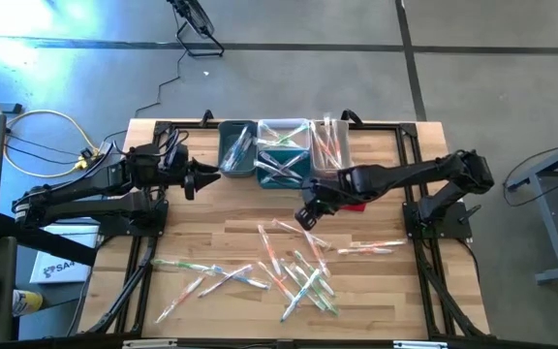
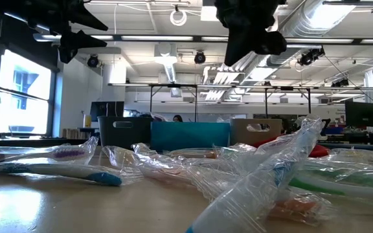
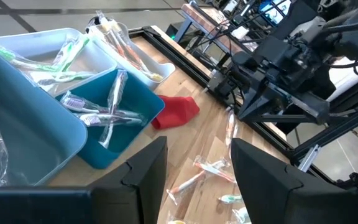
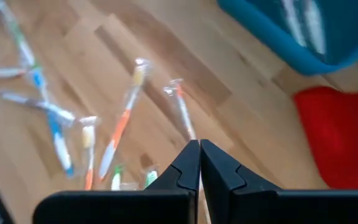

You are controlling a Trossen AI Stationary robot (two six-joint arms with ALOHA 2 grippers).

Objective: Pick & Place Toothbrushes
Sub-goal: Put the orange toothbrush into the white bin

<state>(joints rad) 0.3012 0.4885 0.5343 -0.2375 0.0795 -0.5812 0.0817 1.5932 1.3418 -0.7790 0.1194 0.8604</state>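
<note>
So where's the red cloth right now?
In the high view the red cloth lies on the table's right half, just in front of the bins, mostly hidden under the right arm.

Seen from above at an angle, the high camera takes in the whole worktop (image 1: 211, 242), both arms and the bins (image 1: 277, 147). The low camera sits at surface level among the toothbrushes (image 2: 251, 175), facing level across to the bins and the room behind. The left wrist camera looks past its own fingers (image 3: 145, 171) at the bins, the red cloth (image 3: 176, 112) and the far arm. The right wrist camera looks close down on the wood, sharing cloth and toothbrushes.
</note>
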